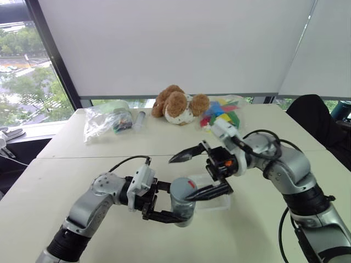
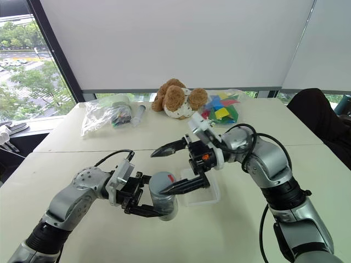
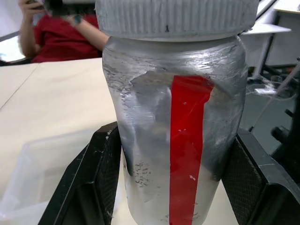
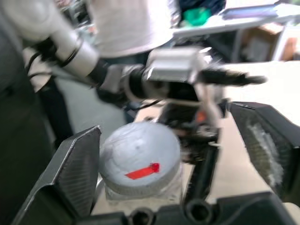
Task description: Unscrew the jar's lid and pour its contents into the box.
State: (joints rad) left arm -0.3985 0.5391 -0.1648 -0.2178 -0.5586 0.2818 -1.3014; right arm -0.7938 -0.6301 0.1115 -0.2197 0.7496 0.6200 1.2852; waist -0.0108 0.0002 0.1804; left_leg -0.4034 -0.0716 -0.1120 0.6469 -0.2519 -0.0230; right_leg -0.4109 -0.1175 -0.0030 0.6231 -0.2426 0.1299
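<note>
One jar (image 1: 182, 200) with one lid (image 4: 140, 159) and one red stripe (image 3: 186, 150); one clear box (image 2: 203, 194) beside it on the table (image 1: 82, 164). Along the far edge of the table lie one teddy bear (image 1: 178, 104), two clear bags, one (image 1: 107, 120) with mixed items and one (image 1: 222, 112) with coloured pieces, and one syringe-like tube (image 1: 141, 118). Two grippers, left gripper (image 1: 164, 211) and right gripper (image 1: 189, 175), each with two black fingers; one person in a red top (image 3: 61, 33) shows in the left wrist view.
</note>
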